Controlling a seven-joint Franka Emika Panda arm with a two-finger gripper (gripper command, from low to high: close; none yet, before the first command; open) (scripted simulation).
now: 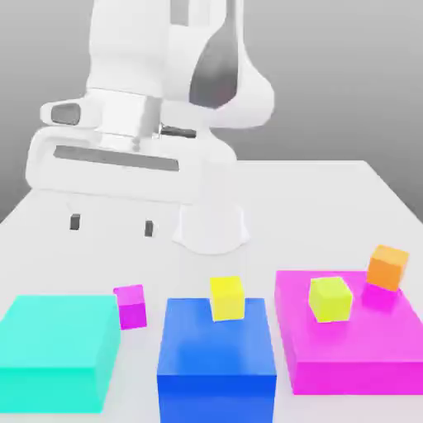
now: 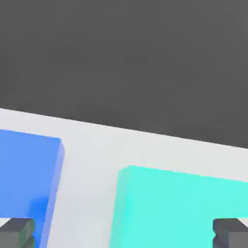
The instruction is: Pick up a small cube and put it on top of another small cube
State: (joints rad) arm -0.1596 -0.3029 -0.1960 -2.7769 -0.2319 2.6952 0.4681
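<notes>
White and smooth, the table [image 1: 372, 206] carries everything in the scene, and behind it is only a plain grey background that gets darker downward. No brand, label or writing can be read on any surface.

On the near side of the table three big blocks stand in a row. At the exterior view's left is the cyan block [image 1: 58, 351], in the middle the blue block [image 1: 216, 355], and at the exterior view's right the large flat magenta block [image 1: 351, 330]. One yellow cube [image 1: 227, 297] sits on the far edge of the blue block. A second yellow cube [image 1: 330, 298] and an orange cube [image 1: 387, 267] sit on the flat magenta block, the orange one farther back and closer to the right side.

The small magenta cube [image 1: 130, 306] is plain, with one colour on all faces and no marks. It is much smaller than the big blocks. It rests on the table in the gap between the cyan block and the blue block, just beside the far right corner of the cyan one.

The white robot arm [image 1: 165, 91] rises from its base [image 1: 212, 227] on the far side. The gripper [image 1: 111, 224] hangs above the table, well apart from the small cube, with its two dark fingertips [image 1: 75, 221] spread wide and nothing between them.
</notes>
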